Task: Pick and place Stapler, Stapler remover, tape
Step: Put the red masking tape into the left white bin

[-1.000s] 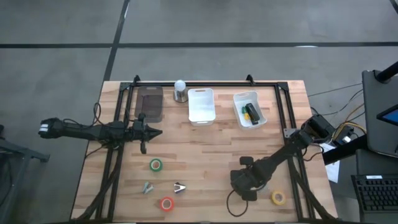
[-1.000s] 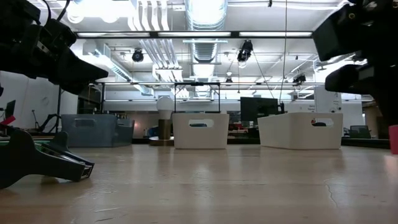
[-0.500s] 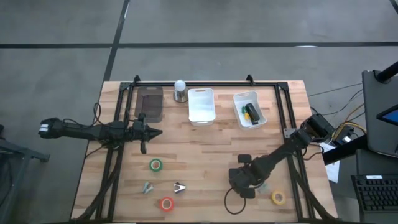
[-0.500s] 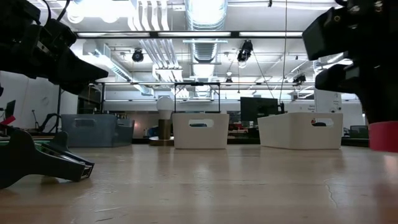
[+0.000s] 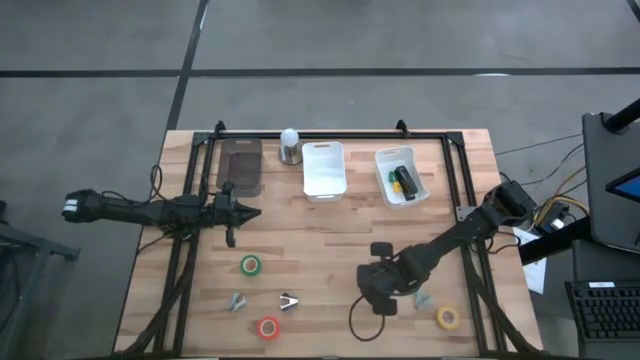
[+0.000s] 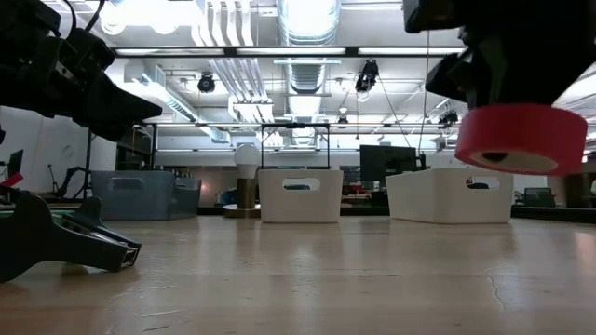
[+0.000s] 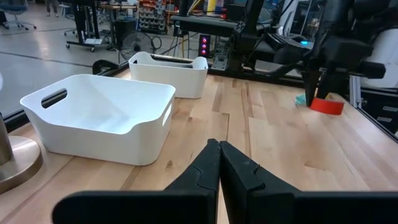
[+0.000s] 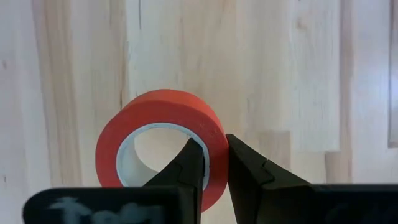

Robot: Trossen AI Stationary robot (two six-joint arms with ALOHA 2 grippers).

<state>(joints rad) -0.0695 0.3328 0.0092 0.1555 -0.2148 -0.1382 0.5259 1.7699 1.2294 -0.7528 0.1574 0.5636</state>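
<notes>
My right fingers (image 8: 210,163) pinch the wall of a red tape roll (image 8: 163,137), one finger through its pale core and one outside, holding it clear above the surface (image 5: 330,235) toward the front-right part. The roll looks light and stiff, its smooth side probably slippery, so a grip across the wall seems surest. Green (image 5: 250,265), orange (image 5: 268,327) and yellow (image 5: 447,318) rolls lie flat near the front edge. My left fingers (image 7: 218,163) are pressed together, waiting over the left side near a dark grey bin (image 7: 102,115).
</notes>
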